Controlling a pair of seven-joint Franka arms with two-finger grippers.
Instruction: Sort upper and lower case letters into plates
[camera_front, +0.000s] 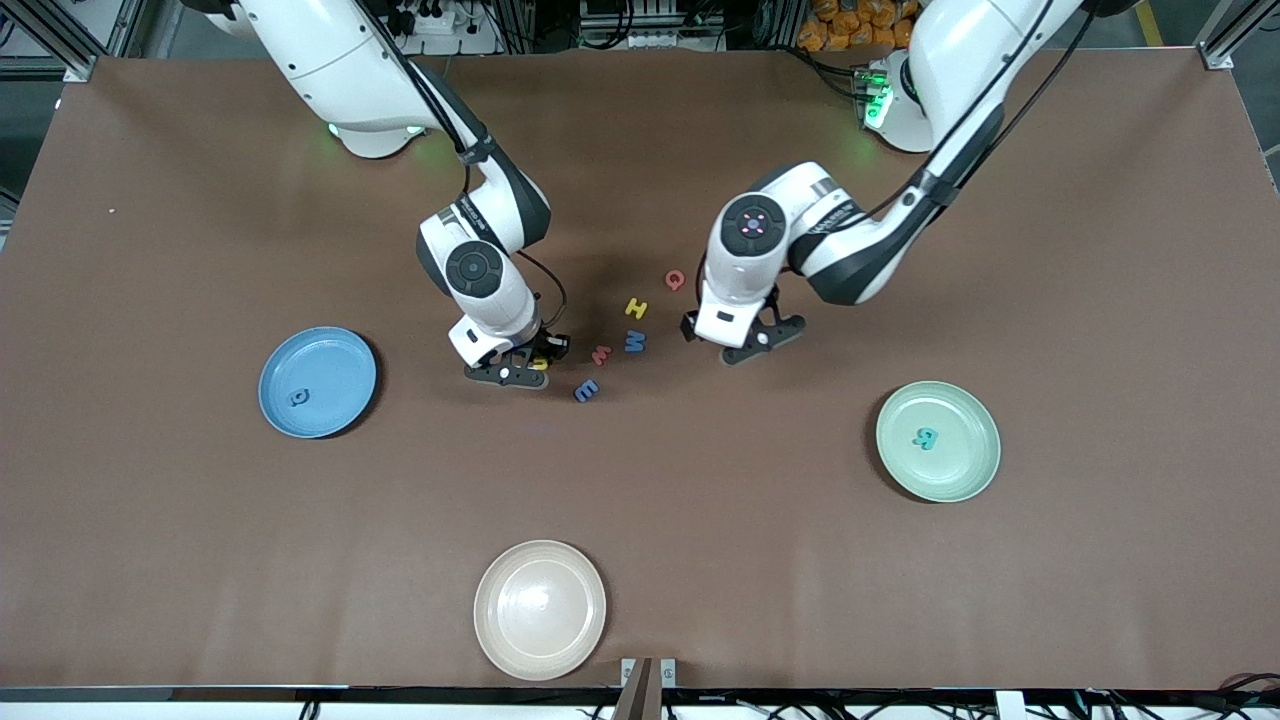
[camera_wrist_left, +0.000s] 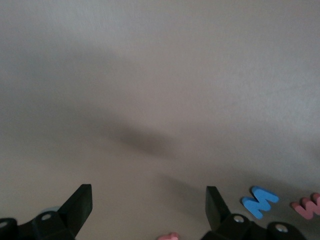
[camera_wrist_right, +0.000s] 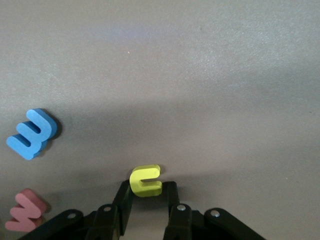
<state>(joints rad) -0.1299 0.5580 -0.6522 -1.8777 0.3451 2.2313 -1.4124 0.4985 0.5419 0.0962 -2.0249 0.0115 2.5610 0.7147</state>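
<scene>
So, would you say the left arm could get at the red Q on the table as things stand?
Probably yes: the left gripper, open, hovers beside the red Q, with only bare table between them.

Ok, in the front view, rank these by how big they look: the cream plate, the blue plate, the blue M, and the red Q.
1. Cream plate, though it sits nearest the camera, which may flatter it.
2. Blue plate.
3. Blue M and red Q: both tiny and too alike to rank.

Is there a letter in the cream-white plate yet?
No, the cream-white plate holds nothing, while the blue plate and the pale green plate each hold one letter.
</scene>
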